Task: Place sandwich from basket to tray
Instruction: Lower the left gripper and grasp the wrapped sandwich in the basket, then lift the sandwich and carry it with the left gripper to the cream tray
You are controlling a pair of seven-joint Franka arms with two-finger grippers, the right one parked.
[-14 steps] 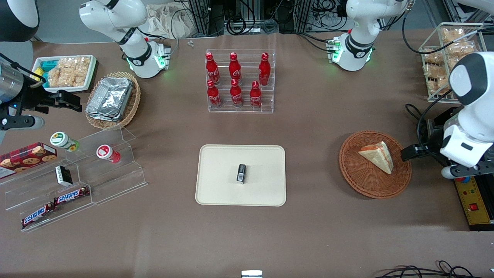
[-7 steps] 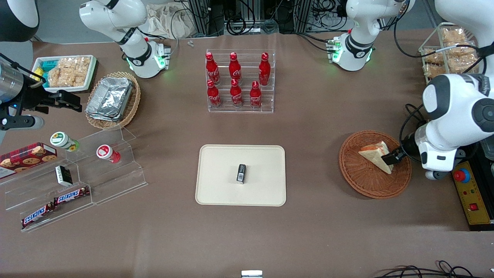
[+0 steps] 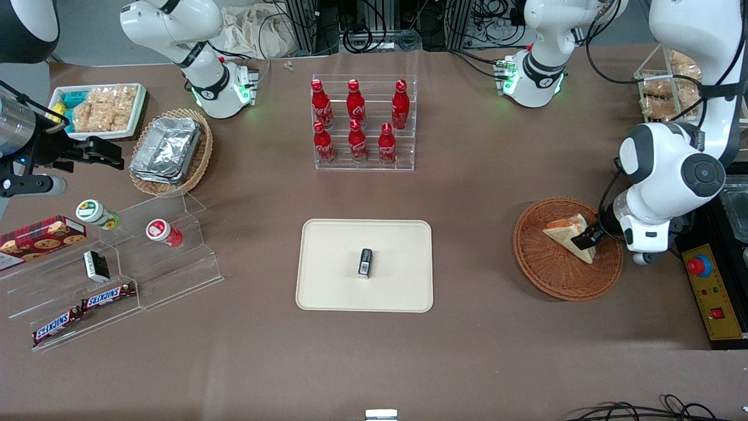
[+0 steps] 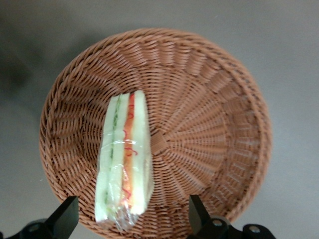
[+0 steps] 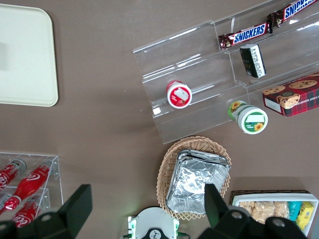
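Note:
The clear-wrapped sandwich [image 3: 565, 234] [image 4: 124, 159], a pale wedge with red and green layers, lies in the reddish-brown wicker basket [image 3: 543, 269] [image 4: 209, 109] toward the working arm's end of the table. My gripper [image 3: 586, 239] [image 4: 132, 221] hovers above the sandwich's wide end, open, with one finger on each side and nothing held. The cream tray [image 3: 333, 280] [image 5: 22, 55] lies mid-table, with a small dark packet [image 3: 365, 261] on it.
A clear rack of red bottles [image 3: 359, 123] stands farther from the front camera than the tray. A tan basket of foil containers [image 3: 169, 151], a white snack tray [image 3: 99, 108] and an acrylic step shelf [image 3: 128, 263] with snacks lie toward the parked arm's end. A control box [image 3: 716, 292] sits beside the basket.
My arm has swung in from the table's edge, carrying the open gripper over the basket rim to above the sandwich's wide end. The sandwich has not moved.

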